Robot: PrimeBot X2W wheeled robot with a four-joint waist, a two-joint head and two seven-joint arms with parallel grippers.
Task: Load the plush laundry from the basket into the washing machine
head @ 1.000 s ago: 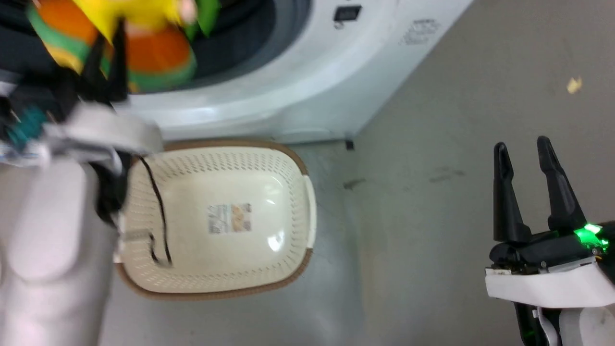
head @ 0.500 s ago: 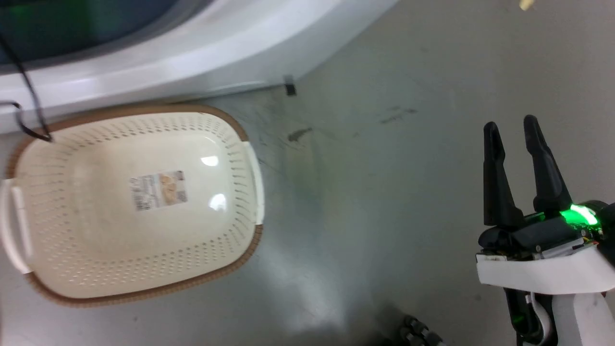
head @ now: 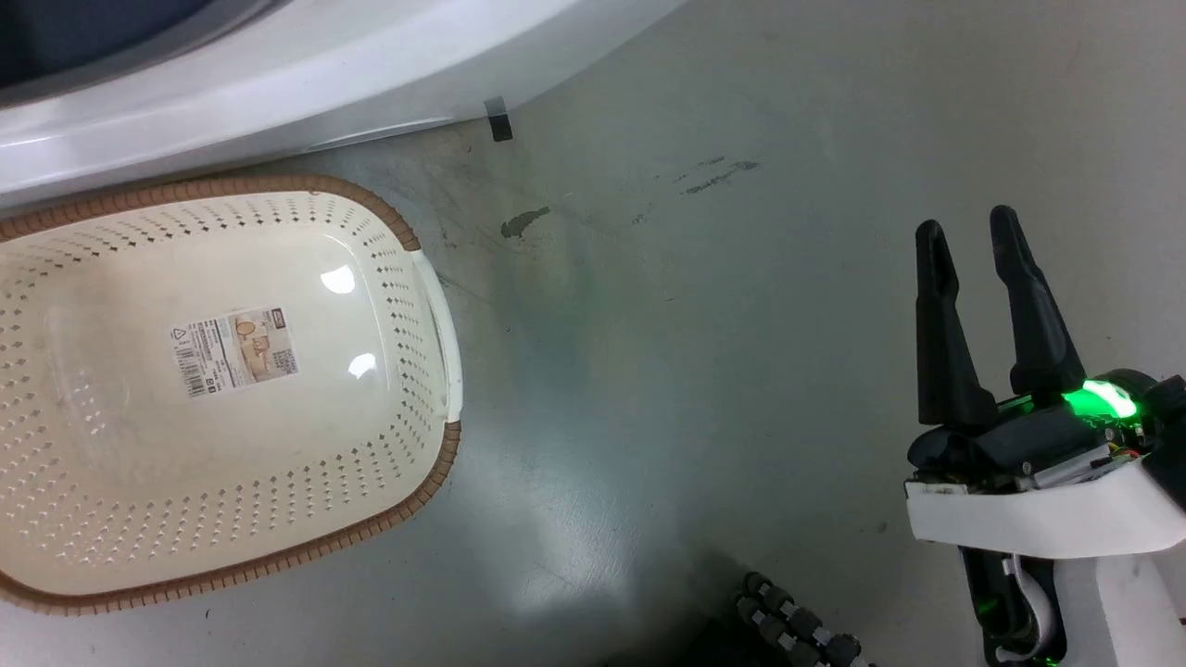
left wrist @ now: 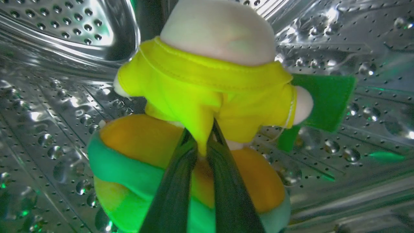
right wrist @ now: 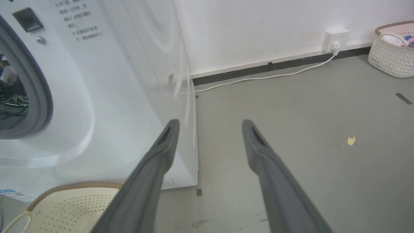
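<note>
- The left gripper [left wrist: 202, 144] is clamped on the yellow layer of the plush laundry [left wrist: 207, 81]. Both are inside the washing machine [right wrist: 113, 81], with its perforated steel drum [left wrist: 48, 97] around them.
- The basket [head: 394, 306] stands on the floor [head: 695, 371] just in front of the washing machine, with a paper label [head: 236, 350] on its bottom.
- The right gripper [head: 967, 227] hangs with its fingers apart, gripping nothing, well off to the side of the washing machine.

Smooth grey floor [head: 741, 324]: shines with soft patches of light, bears a dark smudge [head: 523, 222] and faint scuffs [head: 718, 171]. Plain white wall [right wrist: 258, 29] behind, edged at the foot with a dark skirting strip [right wrist: 284, 64]. White socket box [right wrist: 336, 36] low on it, feeding a white cable [right wrist: 258, 78] along the floor. Pale woven hamper [right wrist: 389, 60] by the wall, far off; yellow scrap [right wrist: 351, 140] and dark tape strip [right wrist: 403, 98] lying apart.
</note>
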